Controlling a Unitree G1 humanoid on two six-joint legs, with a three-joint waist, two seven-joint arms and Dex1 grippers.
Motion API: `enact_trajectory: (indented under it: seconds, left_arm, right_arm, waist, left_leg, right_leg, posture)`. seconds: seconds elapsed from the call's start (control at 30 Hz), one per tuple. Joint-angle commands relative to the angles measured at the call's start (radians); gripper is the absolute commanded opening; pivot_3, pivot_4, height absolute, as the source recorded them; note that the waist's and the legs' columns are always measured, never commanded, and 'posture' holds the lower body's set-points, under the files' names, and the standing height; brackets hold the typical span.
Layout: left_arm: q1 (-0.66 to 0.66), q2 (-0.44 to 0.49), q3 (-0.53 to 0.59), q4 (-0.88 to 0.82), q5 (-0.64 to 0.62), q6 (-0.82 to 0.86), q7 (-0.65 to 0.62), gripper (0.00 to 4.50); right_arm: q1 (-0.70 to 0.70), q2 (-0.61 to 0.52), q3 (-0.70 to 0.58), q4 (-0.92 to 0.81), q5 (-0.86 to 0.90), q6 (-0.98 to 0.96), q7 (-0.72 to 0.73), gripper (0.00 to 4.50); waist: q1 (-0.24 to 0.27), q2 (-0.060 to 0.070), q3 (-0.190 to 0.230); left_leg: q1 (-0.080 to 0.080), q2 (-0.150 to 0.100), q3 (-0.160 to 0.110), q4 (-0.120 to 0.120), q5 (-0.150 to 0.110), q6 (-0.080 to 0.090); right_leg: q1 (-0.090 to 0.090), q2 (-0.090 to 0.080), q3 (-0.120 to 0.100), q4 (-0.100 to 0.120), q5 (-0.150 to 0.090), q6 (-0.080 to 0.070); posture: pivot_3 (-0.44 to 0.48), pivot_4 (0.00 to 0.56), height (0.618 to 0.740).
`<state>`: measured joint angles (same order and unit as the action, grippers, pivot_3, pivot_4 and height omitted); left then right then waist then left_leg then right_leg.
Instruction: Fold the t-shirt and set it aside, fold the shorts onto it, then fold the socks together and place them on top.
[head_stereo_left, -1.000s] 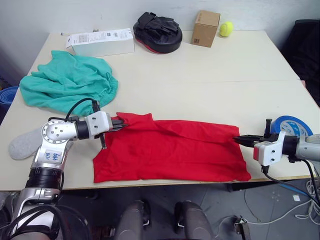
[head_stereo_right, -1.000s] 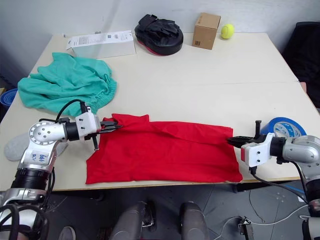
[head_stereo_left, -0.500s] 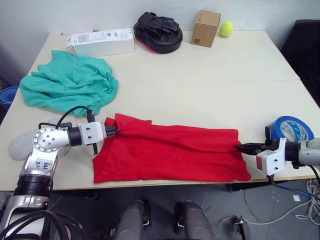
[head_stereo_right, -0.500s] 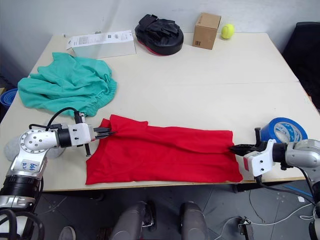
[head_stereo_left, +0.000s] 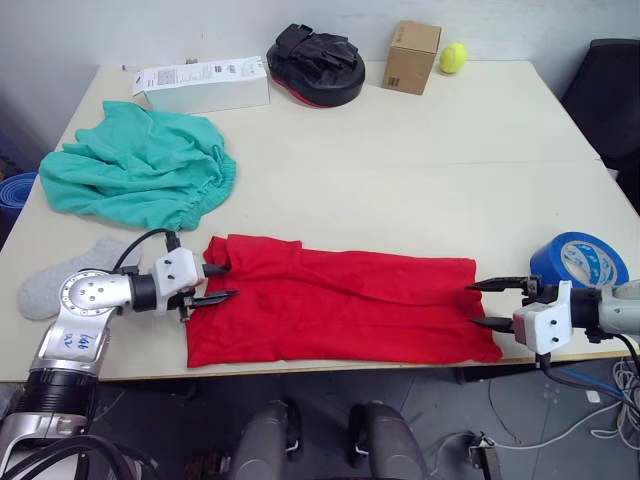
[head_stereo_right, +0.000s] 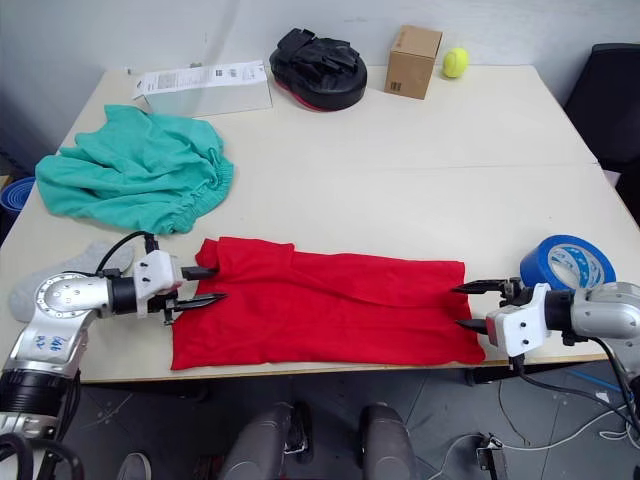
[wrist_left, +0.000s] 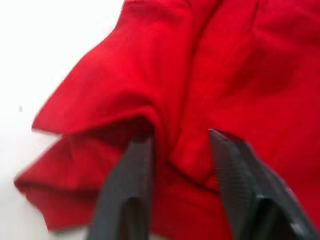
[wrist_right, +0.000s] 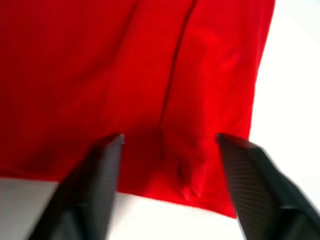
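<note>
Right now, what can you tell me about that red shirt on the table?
The t-shirt is bright red soft cloth, folded into a long flat band with a few creases, lying along the near edge of the table. The left gripper and the right gripper sit open at its two ends, neither holding it.

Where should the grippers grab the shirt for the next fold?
Probably the two short ends. The shirt lies flat as a long band; the open left gripper and open right gripper already face those edges, so come in level from each side.
</note>
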<state>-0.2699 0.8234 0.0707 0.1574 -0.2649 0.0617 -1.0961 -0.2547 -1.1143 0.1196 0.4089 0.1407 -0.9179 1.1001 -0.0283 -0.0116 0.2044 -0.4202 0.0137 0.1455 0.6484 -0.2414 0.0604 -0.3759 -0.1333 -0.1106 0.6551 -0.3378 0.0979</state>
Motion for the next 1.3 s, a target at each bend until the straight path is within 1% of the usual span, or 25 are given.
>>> enact_trajectory:
  seconds: [0.03,0.13,0.17,0.23,0.33,0.43,0.53,0.6,0.67,0.7,0.77,0.87,0.9,0.93,0.97,1.07,1.1,1.17,1.3]
  left_arm:
    - [-0.02,0.061,0.076,-0.055,-0.136,0.249,-0.036,3.39]
    - [-0.079,0.104,0.111,-0.04,-0.245,0.499,-0.05,4.31]
    - [-0.122,0.106,0.122,-0.016,-0.274,0.578,-0.038,4.49]
    - [-0.242,0.098,0.126,0.064,-0.313,0.757,0.008,4.49]
    - [-0.442,0.05,0.094,0.236,-0.3,0.929,0.083,4.49]
    - [-0.555,0.015,0.02,0.343,-0.248,0.997,0.097,4.49]
    - [-0.624,-0.019,-0.078,0.406,-0.21,1.055,0.06,4.49]
    - [-0.654,-0.055,-0.123,0.448,-0.171,1.023,0.061,4.49]
    - [-0.683,-0.107,-0.127,0.502,-0.14,0.986,0.105,4.49]
    - [-0.686,-0.125,-0.142,0.507,-0.125,0.968,0.104,4.49]
    - [-0.686,-0.144,-0.161,0.513,-0.107,0.959,0.091,4.49]
    - [-0.689,-0.163,-0.155,0.52,-0.098,0.965,0.097,4.49]
    - [-0.689,-0.164,-0.149,0.526,-0.096,0.956,0.097,4.1]
    - [-0.689,-0.163,-0.145,0.529,-0.095,0.952,0.092,3.94]
    - [-0.691,-0.161,-0.141,0.533,-0.096,0.956,0.089,3.65]
    - [-0.69,-0.151,-0.14,0.525,-0.093,0.966,0.076,2.69]
    - [-0.69,-0.146,-0.139,0.528,-0.091,0.964,0.07,2.26]
    - [-0.689,-0.139,-0.14,0.538,-0.082,0.943,0.056,1.79]
    - [-0.691,-0.14,-0.123,0.524,-0.084,0.925,0.044,0.4]
  right_arm:
    - [0.021,-0.035,-0.051,-0.173,0.177,0.228,0.037,4.48]
    - [0.035,-0.053,-0.081,-0.36,0.323,0.494,0.043,4.5]
    - [0.034,-0.059,-0.09,-0.434,0.384,0.606,0.031,4.5]
    - [0.026,-0.061,-0.104,-0.566,0.477,0.792,0.006,4.5]
    - [0.013,-0.047,-0.123,-0.703,0.554,0.975,-0.026,4.5]
    - [0.0,-0.023,-0.139,-0.776,0.576,1.073,-0.041,4.5]
    - [-0.031,0.012,-0.146,-0.815,0.579,1.14,-0.065,4.5]
    - [-0.046,0.031,-0.148,-0.828,0.566,1.166,-0.07,4.5]
    - [-0.05,0.049,-0.152,-0.841,0.556,1.192,-0.079,4.5]
    - [-0.048,0.056,-0.156,-0.85,0.556,1.207,-0.086,4.5]
    - [-0.037,0.067,-0.167,-0.871,0.552,1.228,-0.092,4.5]
    - [-0.012,0.073,-0.187,-0.904,0.546,1.251,-0.094,4.5]
    - [-0.004,0.073,-0.193,-0.911,0.545,1.256,-0.094,4.5]
    - [0.005,0.073,-0.199,-0.918,0.542,1.26,-0.093,4.5]
    - [0.011,0.073,-0.204,-0.922,0.539,1.263,-0.093,4.5]
    - [0.02,0.078,-0.217,-0.928,0.532,1.273,-0.09,4.5]
    - [0.022,0.08,-0.219,-0.928,0.528,1.276,-0.088,4.5]
    - [0.023,0.082,-0.218,-0.926,0.519,1.273,-0.082,4.5]
    - [0.007,0.096,-0.208,-0.908,0.5,1.274,-0.076,4.5]
  waist:
    - [0.0,0.0,0.0]
    - [0.002,0.0,0.0]
    - [0.003,0.0,0.0]
    - [0.012,0.0,0.0]
    - [0.027,0.0,0.0]
    - [0.031,-0.001,0.0]
    - [0.03,-0.002,0.0]
    - [0.029,-0.003,0.001]
    - [0.03,-0.004,0.001]
    - [0.03,-0.005,0.001]
    - [0.029,-0.006,0.001]
    - [0.028,-0.006,0.001]
    - [0.028,-0.006,0.001]
    - [0.028,-0.006,0.001]
    - [0.028,-0.006,0.001]
    - [0.029,-0.006,0.001]
    - [0.029,-0.006,0.001]
    - [0.028,-0.006,0.001]
    - [0.028,-0.006,0.001]
  left_leg:
    - [0.0,0.0,0.0,0.0,0.0,0.0]
    - [0.0,0.0,-0.001,0.0,-0.001,0.0]
    - [0.0,0.0,-0.002,0.0,-0.001,0.0]
    - [-0.001,0.0,-0.003,0.0,-0.002,0.0]
    - [-0.002,0.0,-0.005,0.001,-0.002,0.0]
    - [-0.002,-0.001,-0.004,0.001,-0.003,0.0]
    - [-0.003,-0.001,-0.001,0.001,-0.003,0.0]
    - [-0.003,-0.001,0.0,0.001,-0.003,0.0]
    - [-0.003,-0.001,0.0,0.002,-0.003,0.0]
    - [-0.003,-0.001,0.0,0.002,-0.003,0.0]
    - [-0.003,-0.001,0.0,0.002,-0.003,0.0]
    - [-0.003,-0.001,0.0,0.002,-0.003,0.0]
    - [-0.003,-0.001,0.0,0.002,-0.003,0.0]
    - [-0.003,-0.001,0.0,0.002,-0.003,0.0]
    - [-0.003,-0.001,0.0,0.002,-0.003,0.0]
    - [-0.003,-0.001,0.0,0.002,-0.003,0.0]
    - [-0.003,-0.001,0.0,0.002,-0.003,0.0]
    - [-0.003,-0.001,0.0,0.002,-0.003,0.0]
    - [-0.003,-0.001,0.0,0.002,-0.003,0.0]
  right_leg:
    - [0.0,0.0,0.0,0.0,0.0,0.0]
    - [0.0,0.0,0.0,0.0,0.0,0.0]
    - [0.0,0.0,0.0,0.0,0.0,0.0]
    - [0.0,0.0,-0.001,0.0,0.0,0.0]
    - [0.001,0.0,-0.002,-0.001,0.0,-0.001]
    - [0.001,0.0,-0.003,-0.001,0.0,0.0]
    - [0.0,0.001,-0.002,-0.001,0.0,0.0]
    - [-0.001,0.001,-0.002,-0.001,0.0,0.0]
    - [-0.001,0.002,-0.002,-0.002,0.0,0.0]
    - [-0.001,0.001,-0.001,-0.002,0.0,0.0]
    - [-0.001,0.001,-0.001,-0.002,0.0,0.0]
    - [-0.001,0.001,-0.001,-0.002,0.0,0.0]
    - [-0.001,0.001,-0.001,-0.002,0.0,0.0]
    - [-0.001,0.001,-0.001,-0.002,0.0,0.0]
    - [-0.001,0.001,-0.001,-0.002,0.0,0.0]
    - [-0.001,0.001,-0.001,-0.002,0.0,0.0]
    - [-0.001,0.001,-0.001,-0.002,0.0,0.0]
    - [-0.001,0.001,-0.001,-0.002,0.0,0.0]
    - [-0.001,0.001,-0.001,-0.002,0.0,0.0]
  posture:
    - [0.0,0.15,0.74]
    - [0.0,0.15,0.74]
    - [0.0,0.15,0.74]
    - [0.0,0.15,0.74]
    - [0.0,0.15,0.74]
    - [0.0,0.15,0.74]
    - [0.0,0.15,0.74]
    - [0.0,0.15,0.74]
    - [0.0,0.15,0.74]
    - [0.0,0.15,0.74]
    - [0.0,0.15,0.74]
    - [0.0,0.15,0.74]
    - [0.0,0.15,0.74]
    - [0.0,0.15,0.74]
    - [0.0,0.15,0.74]
    - [0.0,0.15,0.74]
    - [0.0,0.15,0.74]
    - [0.0,0.15,0.74]
    - [0.0,0.15,0.74]
